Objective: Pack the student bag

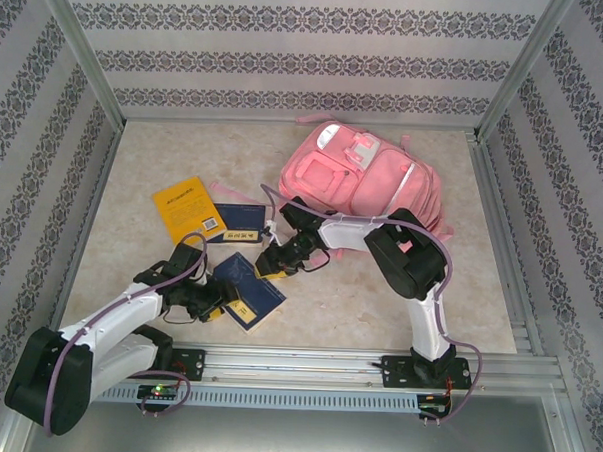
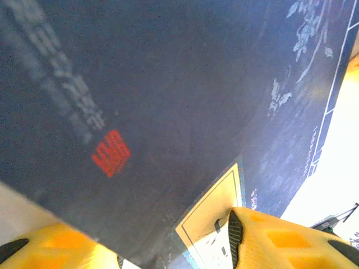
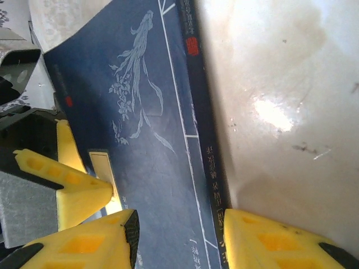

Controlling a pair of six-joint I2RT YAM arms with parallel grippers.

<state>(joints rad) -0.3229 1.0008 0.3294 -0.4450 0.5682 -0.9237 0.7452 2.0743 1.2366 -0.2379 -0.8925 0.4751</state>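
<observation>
Claws first: right claw (image 3: 179,238) sits astride the spine edge of a dark blue book (image 1: 251,289), with one finger over the cover and the other just off the spine above the table (image 1: 378,299). Jaws are part-way apart; can't tell if it's actually clamping. left claw (image 2: 168,249) is at the same book's other side, with the cover close across its camera and a finger either side of a corner (grasp or mere contact: can't tell either).

student bag (image 1: 369,174) lies at the far side of the table, right of centre, front pockets up, well apart from both claws. Judgement: soft fabric, probably light, so it will sag and fold and likely slide on the smooth top. Best hold is probably the rim of the main zip, one claw keeping the mouth open while the other feeds books in. Pinching a pocket panel would just bunch cloth.

Contents: nothing visible inside, and I can't tell whether any zip is open. yellow book (image 1: 189,209) and a second dark book (image 1: 240,223) lie on the table left of the bag.
</observation>
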